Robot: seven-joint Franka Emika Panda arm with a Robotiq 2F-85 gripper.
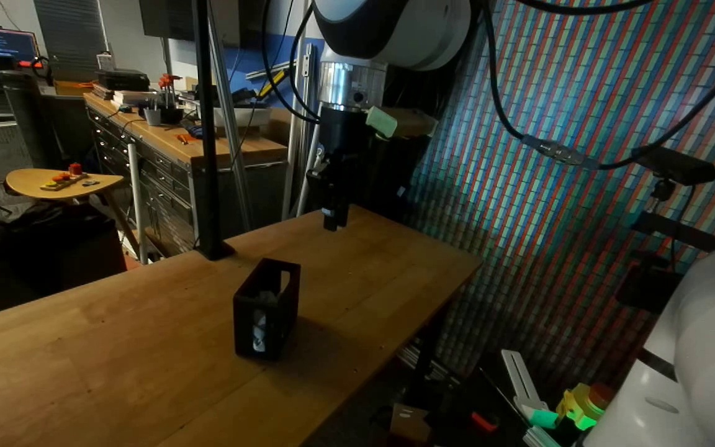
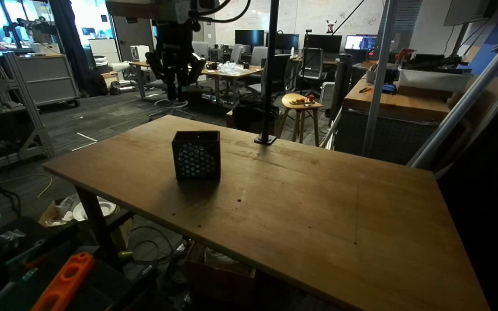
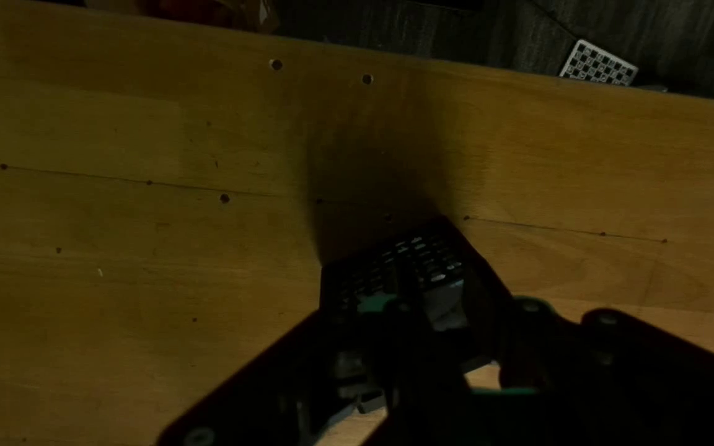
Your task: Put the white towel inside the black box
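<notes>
The tool (image 1: 336, 225) points downward above the table (image 1: 115, 354), higher than the rim of the black box (image 1: 274, 326) and apart from it. Its dark parts run together in all three views, so I cannot tell whether its jaws are parted or together. The robot arm (image 1: 404, 34) comes in over it from the top of both exterior views.

The black box stands upright on the table. The white towel (image 1: 259, 329) is inside it: in an exterior view pale cloth shows through the upright slot in the end and, greyer, below the uncovered top. In an exterior view the black box (image 2: 196, 158) has hexagonal holes in its side, with pale cloth behind them. In the wrist view a light fold lies within the walls, partly covered by the tool.

A black post (image 1: 207, 155) rises from the table near its edge, apart from the box. Past that edge are a wooden stool (image 1: 100, 181) carrying small bright pieces and a wooden-topped cabinet (image 1: 174, 180) with drawers. A multicoloured wall (image 1: 519, 248) stands beside the table. In an exterior view, an orange bar (image 2: 61, 287) with holes lies in the near corner; a checkered board (image 3: 599, 64) shows beyond the table edge in the wrist view.
</notes>
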